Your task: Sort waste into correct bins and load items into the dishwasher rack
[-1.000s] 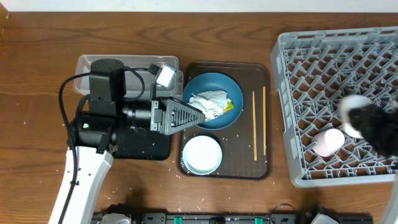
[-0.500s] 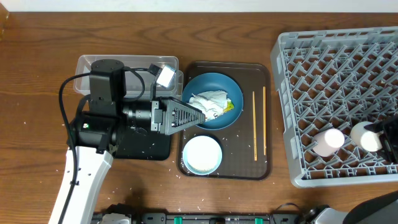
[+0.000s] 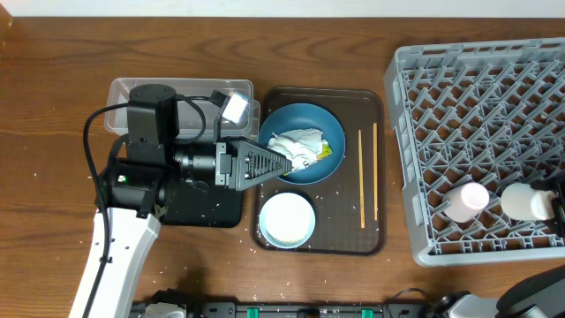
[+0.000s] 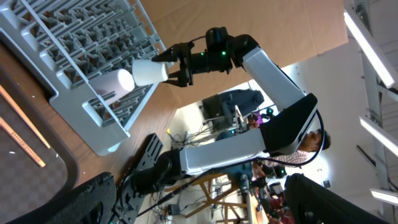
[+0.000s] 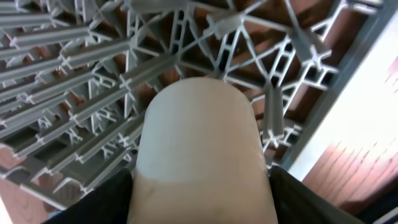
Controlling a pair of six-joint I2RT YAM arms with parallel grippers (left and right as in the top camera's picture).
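Observation:
My right gripper [image 3: 546, 202] is shut on a small white cup [image 3: 525, 200] and holds it on its side low over the grey dishwasher rack [image 3: 477, 88], near its front right corner. In the right wrist view the cup [image 5: 202, 143] fills the space between the fingers [image 5: 202, 199]. A second white cup [image 3: 465, 201] lies in the rack just left of it. My left gripper [image 3: 281, 163] is open and empty at the rim of the dark-blue bowl [image 3: 309, 168], which holds crumpled tissue [image 3: 296, 146] and a yellow-green wrapper [image 3: 328, 148].
The brown tray [image 3: 371, 238] also carries the pale-blue bowl [image 3: 287, 219] and two chopsticks [image 3: 361, 177]. The clear tub [image 3: 177, 88] and the black tray [image 3: 207, 208] lie under my left arm. Rice grains are scattered on the table around the trays.
My right gripper has carried the white cup from further back in the rack toward the front right, ending beside the other cup. The left arm has not moved.

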